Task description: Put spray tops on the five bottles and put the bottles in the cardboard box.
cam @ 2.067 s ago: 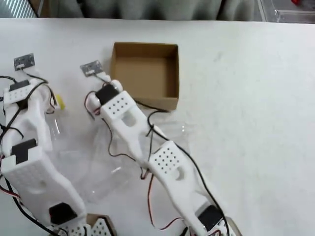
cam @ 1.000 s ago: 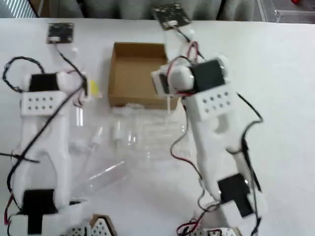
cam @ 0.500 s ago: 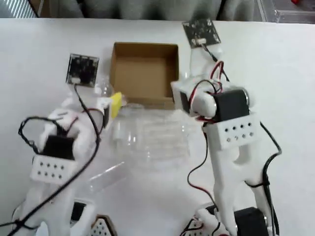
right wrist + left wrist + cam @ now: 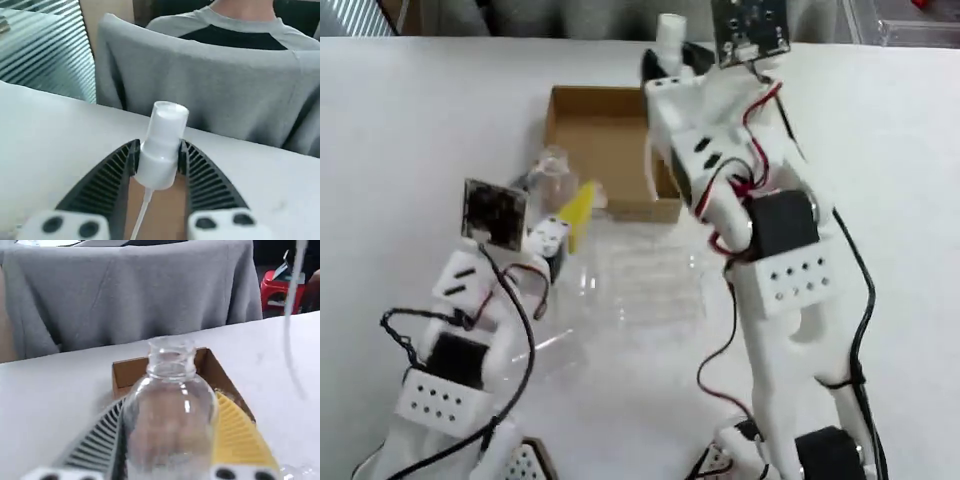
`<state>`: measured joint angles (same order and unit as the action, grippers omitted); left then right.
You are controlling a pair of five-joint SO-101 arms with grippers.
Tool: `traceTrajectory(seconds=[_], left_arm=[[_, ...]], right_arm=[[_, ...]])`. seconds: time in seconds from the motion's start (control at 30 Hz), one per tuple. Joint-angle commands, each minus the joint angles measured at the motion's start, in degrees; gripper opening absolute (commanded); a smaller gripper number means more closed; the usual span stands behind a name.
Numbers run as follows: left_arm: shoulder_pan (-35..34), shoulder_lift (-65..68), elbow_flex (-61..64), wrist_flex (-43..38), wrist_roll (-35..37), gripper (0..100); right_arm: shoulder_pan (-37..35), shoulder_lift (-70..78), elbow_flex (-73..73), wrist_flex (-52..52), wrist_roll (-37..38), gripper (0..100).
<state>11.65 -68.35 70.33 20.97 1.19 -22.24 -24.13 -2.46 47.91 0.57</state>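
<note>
Left gripper (image 4: 169, 404) clamps a bottle (image 4: 170, 435), right gripper (image 4: 157, 147) a spray top (image 4: 163, 131), over white table (image 4: 890, 150), grey cloth (image 4: 125, 295) behind.

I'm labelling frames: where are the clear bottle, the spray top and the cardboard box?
clear bottle (image 4: 170, 430), left wrist view, on its body.
spray top (image 4: 161, 150), right wrist view, on its white collar.
cardboard box (image 4: 600, 140), high view, on its bare floor.

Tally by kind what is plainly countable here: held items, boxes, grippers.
bottle, in left gripper: 1
spray top, in right gripper: 1
cardboard box: 1
grippers: 2
Total: 5
clear items lying on the table: too faint to count.
</note>
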Motion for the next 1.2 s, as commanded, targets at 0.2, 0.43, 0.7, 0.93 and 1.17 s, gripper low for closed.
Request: traceTrajectory(seconds=[0.2, 0.43, 0.7, 0.93, 1.17], left_arm=[[3.0, -12.2, 6.8, -2.9, -0.5, 8], [3.1, -17.9, 11.5, -2.9, -0.4, 8], [3.1, -22.6, 15.9, -2.9, -0.4, 8], [3.1, -23.3, 16.3, -2.7, -0.4, 8], [3.1, -23.3, 16.3, -2.5, -0.4, 8]], right_arm=[[-5.9, -9.3, -0.6, -5.4, -14.9, 1.5], [-6.0, -9.4, -0.4, -20.1, -21.0, 1.5], [-6.1, -17.8, 12.7, -23.9, -20.6, 1.5], [-6.1, -20.8, 21.5, -32.8, -20.6, 1.5], [-8.4, -21.3, 26.2, -33.2, -20.5, 1.5]])
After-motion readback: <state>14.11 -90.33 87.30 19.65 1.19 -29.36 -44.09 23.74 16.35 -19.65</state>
